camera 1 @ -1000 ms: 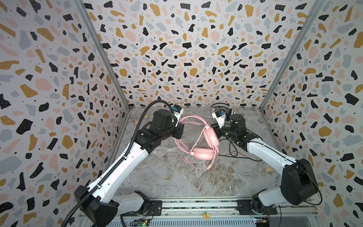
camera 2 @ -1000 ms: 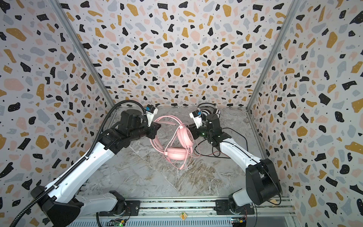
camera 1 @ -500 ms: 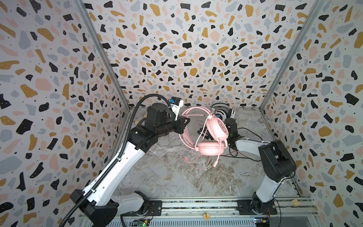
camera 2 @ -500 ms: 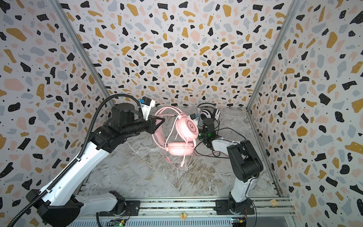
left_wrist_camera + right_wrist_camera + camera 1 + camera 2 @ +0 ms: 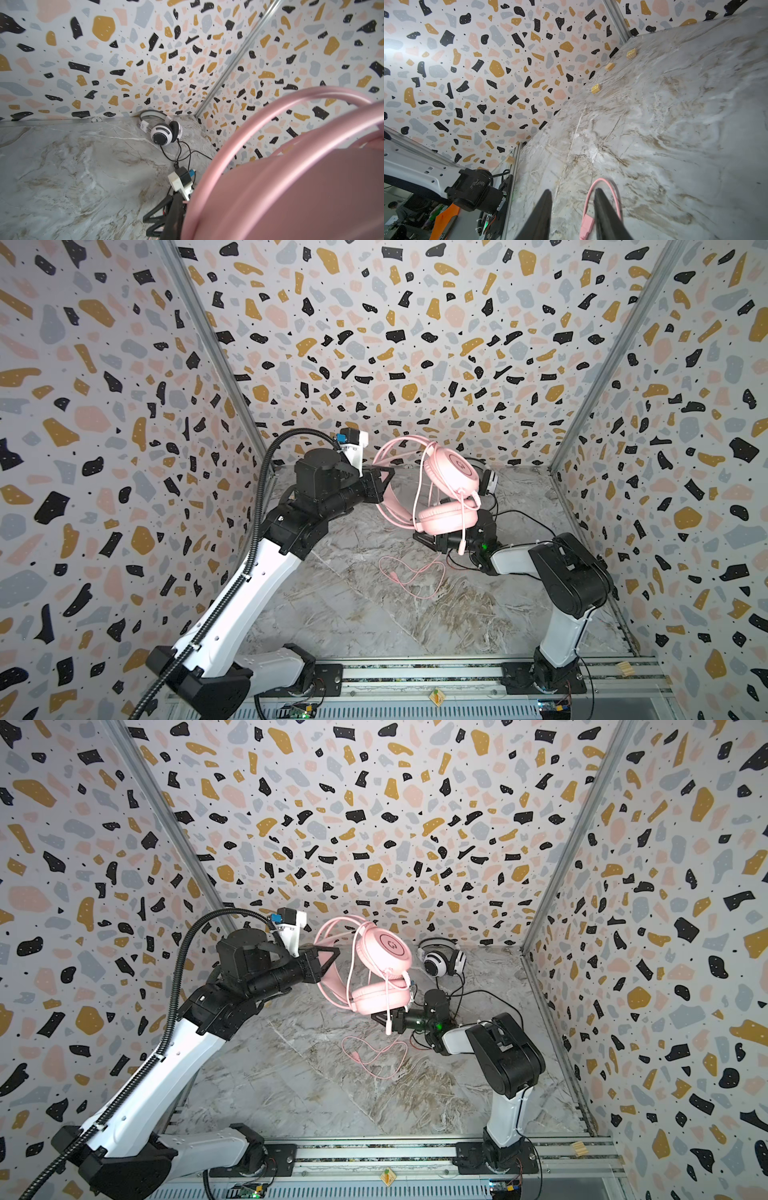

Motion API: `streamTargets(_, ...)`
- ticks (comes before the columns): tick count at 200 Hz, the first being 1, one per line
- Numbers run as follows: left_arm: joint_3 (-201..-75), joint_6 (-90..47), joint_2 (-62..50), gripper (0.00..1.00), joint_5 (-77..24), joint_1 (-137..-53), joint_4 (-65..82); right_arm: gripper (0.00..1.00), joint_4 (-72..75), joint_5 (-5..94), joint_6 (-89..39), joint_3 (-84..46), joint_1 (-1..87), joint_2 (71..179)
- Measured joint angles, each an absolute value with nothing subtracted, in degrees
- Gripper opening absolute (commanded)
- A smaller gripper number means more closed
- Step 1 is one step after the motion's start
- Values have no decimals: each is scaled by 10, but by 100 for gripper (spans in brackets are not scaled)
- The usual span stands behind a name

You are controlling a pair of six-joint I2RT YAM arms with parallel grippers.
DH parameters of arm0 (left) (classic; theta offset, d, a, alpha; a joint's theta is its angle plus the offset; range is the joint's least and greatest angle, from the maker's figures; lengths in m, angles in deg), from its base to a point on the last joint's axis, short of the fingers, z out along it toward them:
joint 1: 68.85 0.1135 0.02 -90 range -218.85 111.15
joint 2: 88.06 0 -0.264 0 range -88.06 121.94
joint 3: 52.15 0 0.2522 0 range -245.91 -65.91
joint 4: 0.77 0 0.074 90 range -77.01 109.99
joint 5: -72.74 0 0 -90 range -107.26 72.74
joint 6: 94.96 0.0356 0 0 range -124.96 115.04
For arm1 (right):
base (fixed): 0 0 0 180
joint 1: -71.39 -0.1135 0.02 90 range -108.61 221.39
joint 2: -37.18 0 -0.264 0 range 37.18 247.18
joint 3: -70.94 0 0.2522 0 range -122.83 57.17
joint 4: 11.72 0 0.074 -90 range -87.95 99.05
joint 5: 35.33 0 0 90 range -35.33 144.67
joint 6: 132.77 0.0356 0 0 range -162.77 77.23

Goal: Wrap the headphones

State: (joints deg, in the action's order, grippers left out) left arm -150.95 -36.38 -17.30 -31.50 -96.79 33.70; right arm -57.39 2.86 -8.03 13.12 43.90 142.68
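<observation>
Bench [image 5: 353, 614] spreads open beneath the left hand [image 5: 381, 488], clamped on the raised pink headset [image 5: 451, 472], in both top views. Left wrist: white-and-black headset [image 5: 164, 133] beyond it, in the corner. Right wrist: right hand [image 5: 573, 190] parted, pink cable [image 5: 601, 180] beside one finger. Headsets: two.

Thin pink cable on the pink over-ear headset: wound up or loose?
Mostly loose. A few strands loop over the pink over-ear headset; the rest of the thin pink cable lies slack on the marble tabletop.
</observation>
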Motion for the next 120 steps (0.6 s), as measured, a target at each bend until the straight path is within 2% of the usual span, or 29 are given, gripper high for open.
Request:
streamTargets(69,-1508,-438,-171,0,-287,-905,285,6,-624,25,-53,194,431,1406)
streamTargets(96,-1506,-464,-168,0,-252,-895,280,0,-581,40,-73,211,419,1359)
streamTargets(120,-1498,-483,-167,0,-194,-892,280,0,-505,80,-116,211,393,1302)
